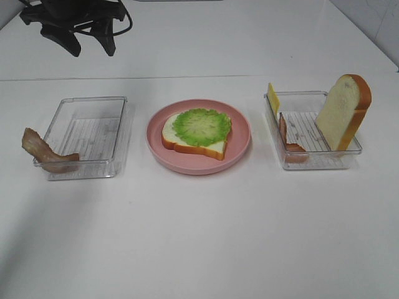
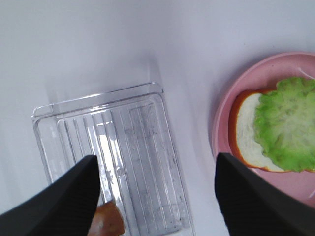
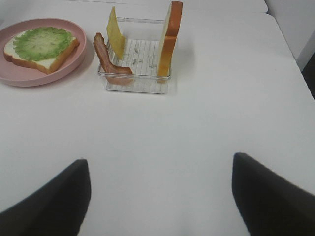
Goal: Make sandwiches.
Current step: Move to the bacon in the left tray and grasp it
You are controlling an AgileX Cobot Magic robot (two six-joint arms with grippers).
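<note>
One pale bread slice (image 1: 209,148) under ruffled green lettuce (image 1: 201,126) on round pink plate (image 1: 243,134); left fingers (image 2: 59,201), right fingers (image 3: 49,201) spread.

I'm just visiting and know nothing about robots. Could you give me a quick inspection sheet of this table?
Surface: white table, no spills seen.
Job's things: bread slice topped with lettuce on pink plate; bacon strip draped over left tray's front corner; right tray holds upright bread, cheese, second bacon strip.
Clutter: nothing seen.
Grippers: left gripper open above left tray; right gripper open over table; both empty.
Cables: black loop on dark object at far left edge.
Surroundings: pale tiles beyond far right corner.
</note>
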